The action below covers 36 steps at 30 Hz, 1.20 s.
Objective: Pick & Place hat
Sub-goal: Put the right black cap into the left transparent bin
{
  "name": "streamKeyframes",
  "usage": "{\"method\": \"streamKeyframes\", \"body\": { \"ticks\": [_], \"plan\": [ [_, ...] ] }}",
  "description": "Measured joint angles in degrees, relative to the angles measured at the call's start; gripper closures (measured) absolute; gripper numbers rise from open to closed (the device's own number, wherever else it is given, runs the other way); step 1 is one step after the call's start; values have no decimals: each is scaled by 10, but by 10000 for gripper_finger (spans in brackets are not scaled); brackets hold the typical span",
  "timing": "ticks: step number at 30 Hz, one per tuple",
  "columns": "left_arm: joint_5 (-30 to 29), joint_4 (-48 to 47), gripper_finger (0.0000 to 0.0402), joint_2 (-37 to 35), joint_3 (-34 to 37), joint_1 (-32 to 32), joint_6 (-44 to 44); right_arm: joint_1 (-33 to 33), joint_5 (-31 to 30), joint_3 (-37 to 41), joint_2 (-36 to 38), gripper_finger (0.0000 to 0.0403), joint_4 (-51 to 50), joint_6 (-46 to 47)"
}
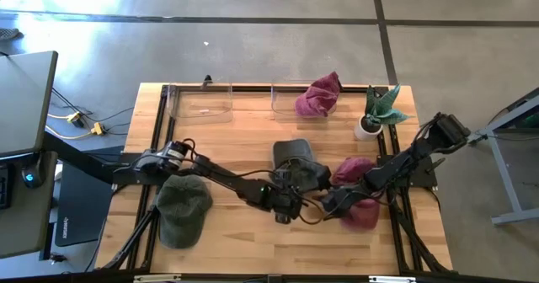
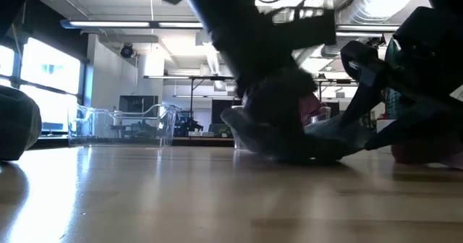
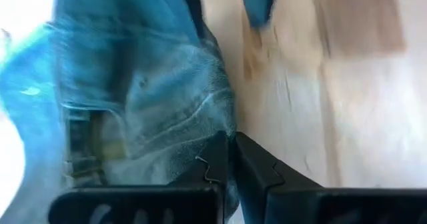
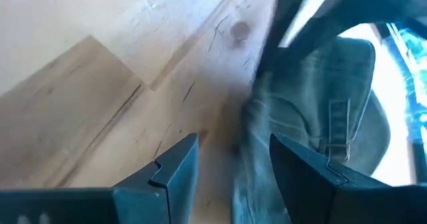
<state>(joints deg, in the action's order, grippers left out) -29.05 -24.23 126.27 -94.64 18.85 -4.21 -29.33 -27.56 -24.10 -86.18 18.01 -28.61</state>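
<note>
Grey concrete floor surrounds my wooden table [image 1: 244,140], which carries two clear plastic bins along its far edge. One clear bin [image 1: 200,102] sits far left; the other clear bin [image 1: 290,100] holds a maroon hat [image 1: 318,96]. Just beside that one stands a small potted plant [image 1: 376,112] in a white pot.

At the middle of the table lies the dark grey hat [image 1: 296,158], the one I am working on. My left end effector [image 1: 285,200] reaches in from the left to the near side of this hat, and in my left wrist view its fingers [image 3: 212,167] are pressed together on the hat's denim-like fabric [image 3: 160,117], pinching an edge of it. My right end effector [image 1: 331,200] comes from the right and sits low, just beside the same hat; its fingers [image 4: 175,163] stand apart, with the hat's edge between them, not closed on it.

An olive green hat [image 1: 183,209] rests on the near left of the table, under my left arm. Another maroon hat [image 1: 359,200] lies at the near right, beneath my right arm.
</note>
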Motion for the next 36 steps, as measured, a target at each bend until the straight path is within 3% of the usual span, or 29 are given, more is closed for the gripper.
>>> {"method": "streamKeyframes", "body": {
  "ticks": [7, 15, 18, 23, 30, 33, 36],
  "plan": [
    [-14, -7, 395, -4, -31, 8, -7, -1, -16, 1, -1, 239, -11, -14],
    [-11, 0, 394, -4, -34, 11, -8, 0, -51, 3, -2, 379, -23, 1],
    [16, 1, 385, -4, -34, 10, 12, 1, -21, 3, -2, 391, -26, -1],
    [60, 15, 316, -4, -34, 11, 75, 1, 56, 3, -1, 392, -28, -2],
    [74, 17, 186, -3, -33, 15, 106, 1, 47, 3, -1, 389, -29, 1],
    [59, 0, 161, 13, -33, 15, 78, 1, 43, 3, 1, 397, -31, 8],
    [38, -39, 163, 16, -31, 21, 60, 1, 37, 2, 15, 396, -51, 24]
  ]
}}
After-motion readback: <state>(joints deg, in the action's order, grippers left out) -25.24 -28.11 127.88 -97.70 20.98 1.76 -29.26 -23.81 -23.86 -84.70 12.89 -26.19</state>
